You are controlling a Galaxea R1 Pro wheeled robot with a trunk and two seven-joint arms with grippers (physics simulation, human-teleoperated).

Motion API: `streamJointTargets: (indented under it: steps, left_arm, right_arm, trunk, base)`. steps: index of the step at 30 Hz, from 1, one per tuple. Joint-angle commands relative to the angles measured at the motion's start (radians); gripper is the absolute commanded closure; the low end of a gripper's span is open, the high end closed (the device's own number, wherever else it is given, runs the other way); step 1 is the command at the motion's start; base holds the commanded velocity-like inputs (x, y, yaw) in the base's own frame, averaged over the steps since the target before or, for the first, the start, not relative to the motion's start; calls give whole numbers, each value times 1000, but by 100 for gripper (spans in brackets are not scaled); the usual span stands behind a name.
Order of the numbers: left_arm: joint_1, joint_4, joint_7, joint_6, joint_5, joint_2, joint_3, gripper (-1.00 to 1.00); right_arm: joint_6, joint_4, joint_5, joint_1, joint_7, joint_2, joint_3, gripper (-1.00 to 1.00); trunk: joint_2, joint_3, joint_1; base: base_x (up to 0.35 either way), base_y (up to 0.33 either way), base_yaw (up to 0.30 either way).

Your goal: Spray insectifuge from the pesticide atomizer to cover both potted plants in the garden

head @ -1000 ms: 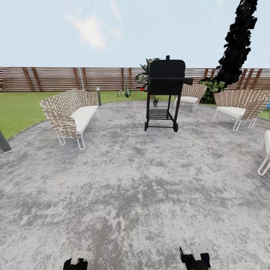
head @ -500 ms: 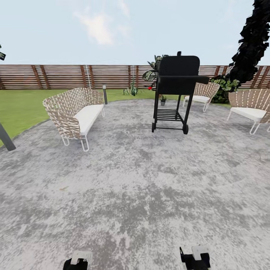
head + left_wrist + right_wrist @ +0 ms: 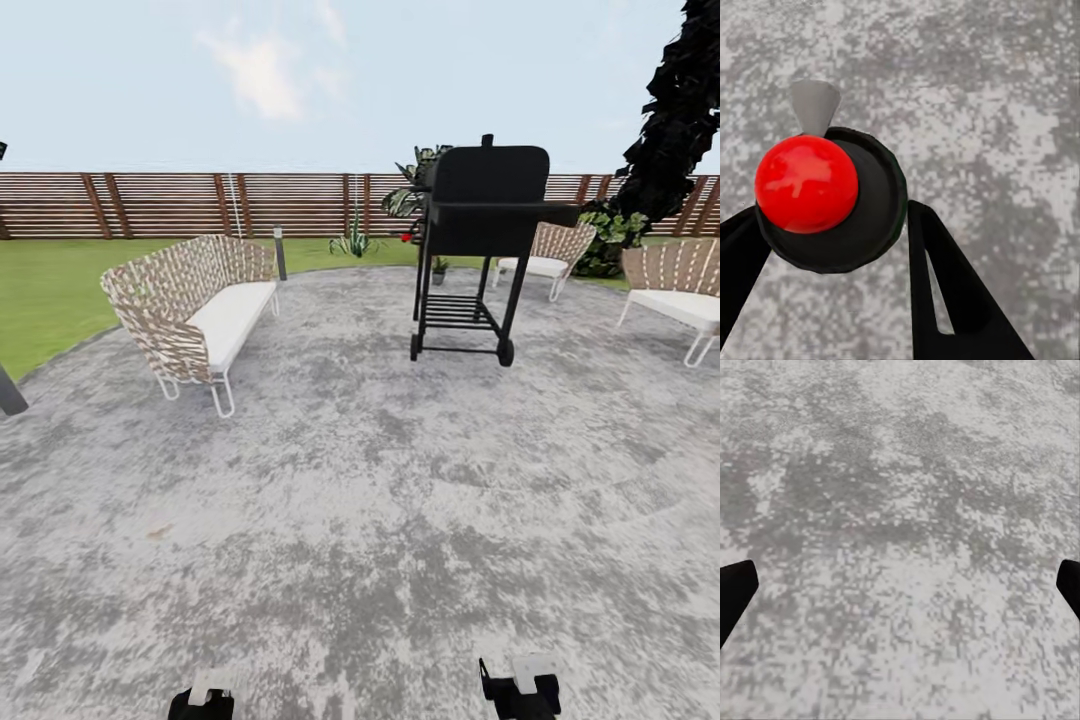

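Note:
The pesticide atomizer is in my left gripper. One small potted plant (image 3: 439,267) in a grey pot sits far off on the patio edge, behind the black grill. A low spiky green plant (image 3: 352,243) stands near the wooden fence (image 3: 150,203); I cannot tell whether it has a pot. My left gripper (image 3: 205,702) (image 3: 832,217) hangs low over the paving, holding the atomizer. A red dome on a black disc (image 3: 806,184) is the atomizer's top, between its fingers. My right gripper (image 3: 520,690) (image 3: 904,577) is open wide over bare grey paving.
A wicker sofa (image 3: 195,310) with white cushions stands at the left. The black wheeled grill (image 3: 480,240) is ahead to the right, with wicker chairs (image 3: 545,255) (image 3: 680,295) behind and beside it. Lawn (image 3: 50,290) borders the round grey patio (image 3: 360,480). A dark tree (image 3: 680,110) rises far right.
The whole view has shifted: the camera turned left and moved slightly forward, so grill, sofa and chairs slid across the picture. Both grippers keep their places at the bottom edge.

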Motion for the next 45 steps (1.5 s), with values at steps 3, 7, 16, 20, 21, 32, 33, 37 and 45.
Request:
streamJointTargets:
  steps: [3,7,16,20,21,32,33,37,45]
  left_arm:
    - [-1,1,-3,-3,10,0,-7,100]
    - [-1,1,-3,-3,10,0,-7,100]
    - [-1,1,-3,-3,10,0,-7,100]
    - [-1,1,-3,-3,10,0,-7,100]
    - [-1,1,-3,-3,10,0,-7,100]
    - [-1,1,-3,-3,10,0,-7,100]
    - [-1,1,-3,-3,10,0,-7,100]
    - [-1,1,-3,-3,10,0,-7,100]
    - [-1,1,-3,-3,10,0,-7,100]
  right_arm:
    - [-3,1,11,-1,-5,0,-6,-100]
    - [-3,1,11,0,-5,0,-6,-100]
    - [-3,1,11,-1,-5,0,-6,-100]
    - [-3,1,11,-1,-5,0,-6,-100]
    - [-3,1,11,0,-5,0,-6,-100]
    - [-3,1,11,-1,-3,-1,-6,-100]
    - [-3,1,11,-1,-3,-1,-6,-100]
    - [-3,1,11,-1,-3,-2,-6,-100]
    - [-3,1,11,0,-3,-2,-6,-100]
  trunk:
    - [0,-1,0]
    - [0,-1,0]
    - [0,-1,0]
    - [0,-1,0]
    - [0,-1,0]
    - [0,-1,0]
    - [0,-1,0]
    - [0,-1,0]
    - [0,-1,0]
  base:
    - [337,76,0]
    - [337,76,0]
    - [337,75,0]
    - [337,75,0]
    - [337,75,0]
    - [337,35,0]
    - [337,0,0]
    - [337,0,0]
    - [337,0,0]
